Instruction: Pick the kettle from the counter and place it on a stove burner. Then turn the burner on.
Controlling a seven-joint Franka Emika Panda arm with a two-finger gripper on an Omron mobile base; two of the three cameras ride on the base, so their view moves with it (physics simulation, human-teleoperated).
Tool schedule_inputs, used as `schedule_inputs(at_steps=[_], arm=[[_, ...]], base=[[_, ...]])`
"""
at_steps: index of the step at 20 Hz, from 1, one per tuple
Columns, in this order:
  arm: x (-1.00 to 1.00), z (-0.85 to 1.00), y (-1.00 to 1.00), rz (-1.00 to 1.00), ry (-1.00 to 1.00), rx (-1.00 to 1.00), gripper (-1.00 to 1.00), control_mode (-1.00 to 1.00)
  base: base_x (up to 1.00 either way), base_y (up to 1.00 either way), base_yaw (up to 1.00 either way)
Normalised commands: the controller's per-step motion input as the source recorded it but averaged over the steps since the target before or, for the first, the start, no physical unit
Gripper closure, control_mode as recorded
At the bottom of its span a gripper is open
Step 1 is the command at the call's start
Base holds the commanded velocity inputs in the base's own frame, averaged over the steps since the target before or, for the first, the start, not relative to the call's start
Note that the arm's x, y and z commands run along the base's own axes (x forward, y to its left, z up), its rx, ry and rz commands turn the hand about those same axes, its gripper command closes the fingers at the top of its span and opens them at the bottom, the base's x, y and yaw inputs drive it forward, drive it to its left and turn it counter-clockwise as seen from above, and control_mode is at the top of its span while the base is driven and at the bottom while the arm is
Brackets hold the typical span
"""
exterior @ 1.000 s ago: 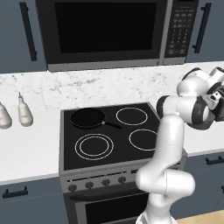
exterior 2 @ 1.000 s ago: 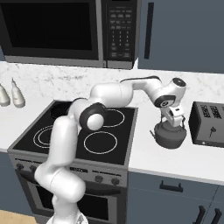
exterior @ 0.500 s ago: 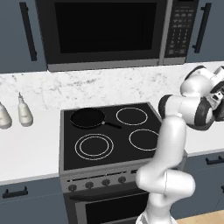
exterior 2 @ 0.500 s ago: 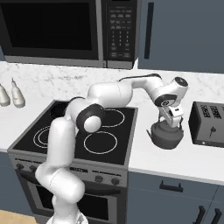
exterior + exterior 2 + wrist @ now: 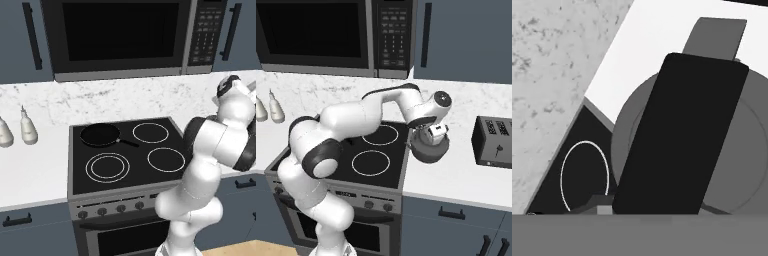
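A: Where's your kettle (image 5: 429, 148)?
B: Off the counter (image 5: 466, 175), hanging at the stove's (image 5: 331, 155) right edge, beside the rear right burner (image 5: 381, 135).
A: And your gripper (image 5: 435, 134)?
B: On top of the kettle, clamped on its handle as far as the right base view shows. In the hand view the black handle blocks part of the kettle body (image 5: 752, 150).
A: Anything else?
B: Pan (image 5: 100, 134) on the rear left burner, toaster (image 5: 494, 141) at the counter's right end.

Kettle at the stove's right edge

The small, squat dark grey kettle (image 5: 429, 148) sits upright and looks raised slightly off the white table (image 5: 466, 175), its rounded body overlapping the stove's right edge; the hand (image 5: 437, 134) grips its top.
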Motion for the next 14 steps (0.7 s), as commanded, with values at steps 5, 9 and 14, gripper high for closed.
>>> schedule_inputs(at_steps=[5, 9, 14], arm=[[-0.39, 0.61, 1.00, -0.08, -0.16, -0.22, 1.00, -1.00], [-0.15, 0.81, 1.00, -0.05, 0.04, -0.22, 1.00, -1.00], [-0.03, 0.58, 1.00, 0.00, 0.28, -0.14, 1.00, -1.00]], base=[[0.00, 0.00, 0.00], [0.00, 0.00, 0.00], [0.00, 0.00, 0.00]])
